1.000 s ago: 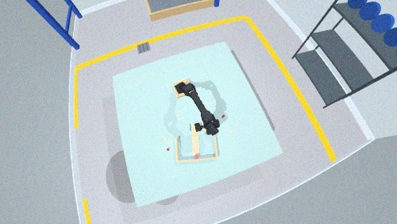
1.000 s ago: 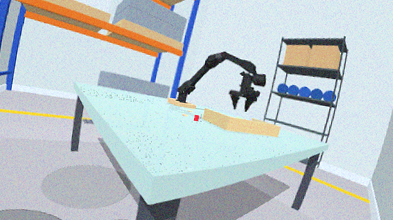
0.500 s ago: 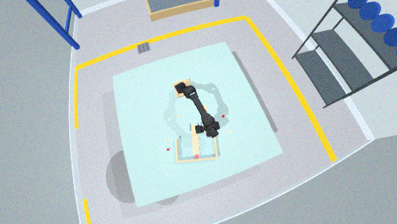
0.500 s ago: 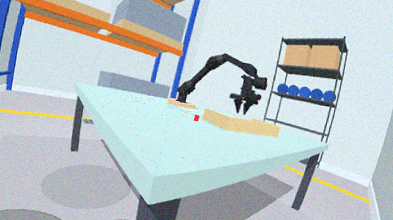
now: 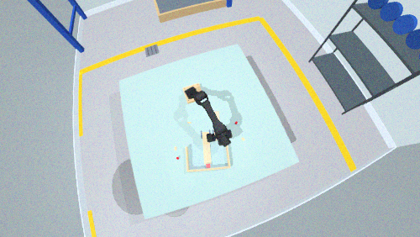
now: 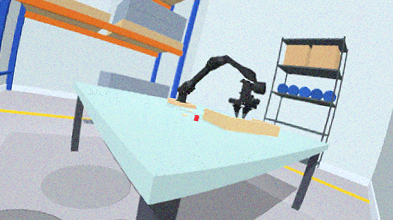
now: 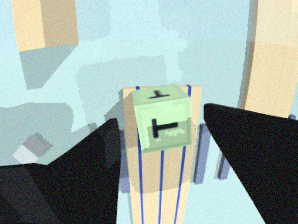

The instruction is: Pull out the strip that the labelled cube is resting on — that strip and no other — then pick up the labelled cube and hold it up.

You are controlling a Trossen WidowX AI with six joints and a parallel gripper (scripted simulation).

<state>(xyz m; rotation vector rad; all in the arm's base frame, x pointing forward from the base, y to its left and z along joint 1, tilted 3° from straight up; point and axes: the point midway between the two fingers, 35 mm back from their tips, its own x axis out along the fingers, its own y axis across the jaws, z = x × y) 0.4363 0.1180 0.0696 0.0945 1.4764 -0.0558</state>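
A pale green cube (image 7: 165,125) marked with a black T sits near the far end of a wooden strip (image 7: 150,185) with blue lengthwise lines. The strip's near end (image 5: 217,113) shows past the arm in the top view, where the cube is hidden. My gripper (image 7: 161,118) (image 6: 241,115) is partly open and points down, with one finger on each side of the cube and a gap on both sides. A second, plain strip (image 7: 272,65) (image 5: 207,147) lies beside it, with a red block (image 5: 207,165) at its far end.
A low wooden frame (image 5: 187,157) (image 6: 245,126) surrounds the far part of the plain strip. Grey guides (image 7: 201,155) flank the striped strip. A whitish block (image 7: 32,148) lies left of it in the wrist view. Small red blocks (image 5: 236,123) (image 5: 177,158) lie on either side.
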